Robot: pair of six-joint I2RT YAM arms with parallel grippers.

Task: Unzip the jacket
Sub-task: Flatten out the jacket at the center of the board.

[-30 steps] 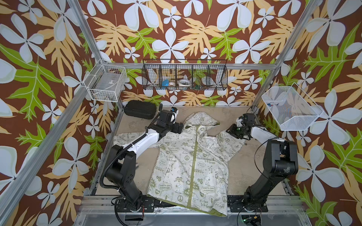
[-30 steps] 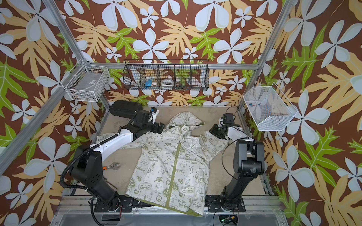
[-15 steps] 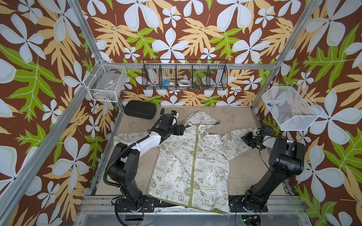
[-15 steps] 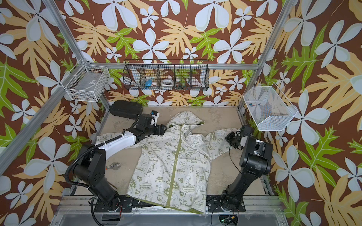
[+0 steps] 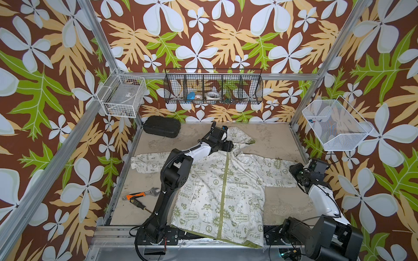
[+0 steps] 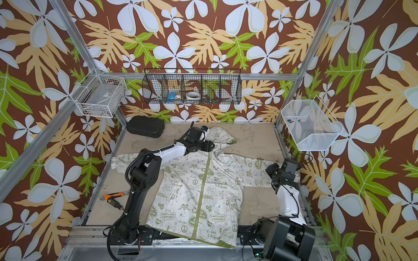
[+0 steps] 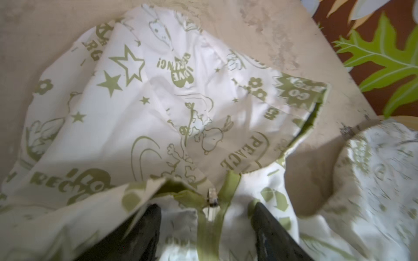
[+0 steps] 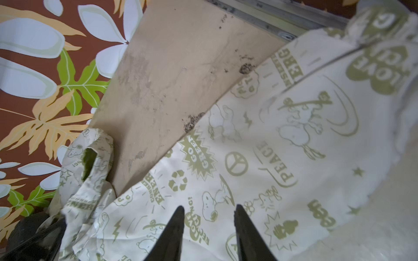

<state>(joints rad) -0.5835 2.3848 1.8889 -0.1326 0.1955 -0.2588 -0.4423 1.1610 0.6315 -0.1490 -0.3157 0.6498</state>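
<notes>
The jacket (image 5: 212, 192) lies flat and face up on the table, zipped along its olive strip (image 5: 222, 187), hood toward the back wall and both sleeves spread out. My left gripper (image 5: 228, 145) sits at the collar. In the left wrist view its jaws (image 7: 204, 211) stand open astride the strip, with the small metal zipper pull (image 7: 212, 198) between and just ahead of the fingertips, untouched. My right gripper (image 5: 294, 169) hovers at the cuff end of the right sleeve. In the right wrist view its jaws (image 8: 208, 210) are open over printed fabric and hold nothing.
A black case (image 5: 161, 129) lies at the table's back left. A wrench (image 5: 140, 194) and a screwdriver (image 5: 138, 204) lie beside the left arm's base. Wire baskets hang on the left wall (image 5: 122, 96), back wall (image 5: 213, 87) and right wall (image 5: 334, 124).
My right gripper moved from beside the hood out to the right edge, drawing the right sleeve out straight, then let it go. The left gripper shifted onto the collar and narrowed its jaws.
</notes>
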